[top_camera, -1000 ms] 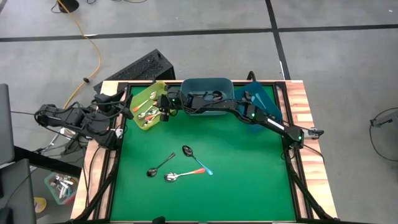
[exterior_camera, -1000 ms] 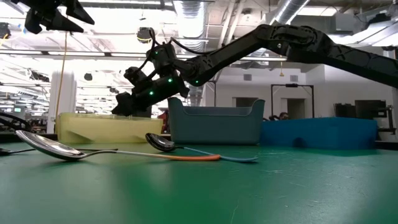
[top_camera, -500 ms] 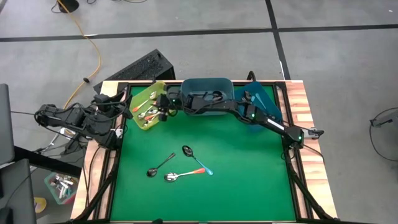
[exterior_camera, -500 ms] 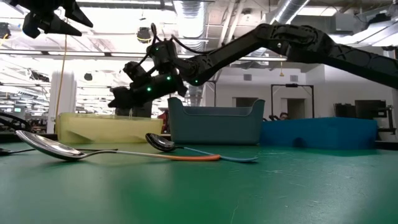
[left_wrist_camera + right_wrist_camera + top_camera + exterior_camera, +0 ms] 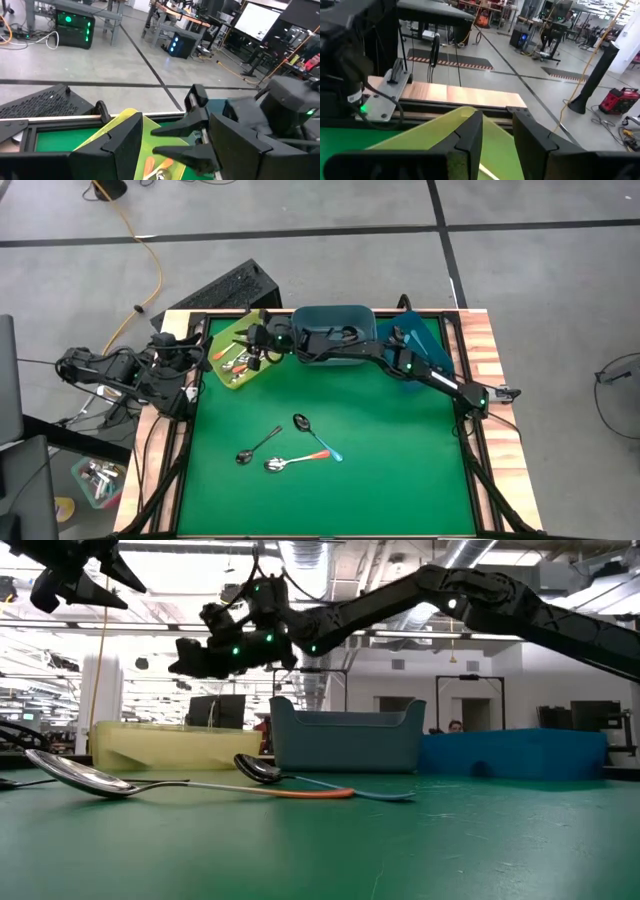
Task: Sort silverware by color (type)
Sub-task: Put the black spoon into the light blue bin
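Three spoons lie on the green mat: a dark-handled one point(image 5: 259, 445), an orange-handled one point(image 5: 295, 462) and a blue-handled one point(image 5: 318, 437). Several orange-handled spoons point(image 5: 238, 363) lie in the yellow-green bin point(image 5: 222, 335) at the far left. My right gripper point(image 5: 247, 340) hovers above that bin, open and empty point(image 5: 495, 125), pointing level toward the table's left point(image 5: 175, 668). My left gripper point(image 5: 190, 350) waits open, high over the table's left edge point(image 5: 110, 575).
A grey bin point(image 5: 333, 310) stands at the far middle and a blue bin point(image 5: 425, 330) at the far right. My right arm spans the far edge above both. A black case point(image 5: 230, 285) lies beyond the table. The near half of the mat holds only the three spoons.
My right gripper has risen out of the yellow-green bin and tipped up to level, drifting a little toward the table's left and far edges; its gap has stayed the same. My left gripper has rolled a little in place.
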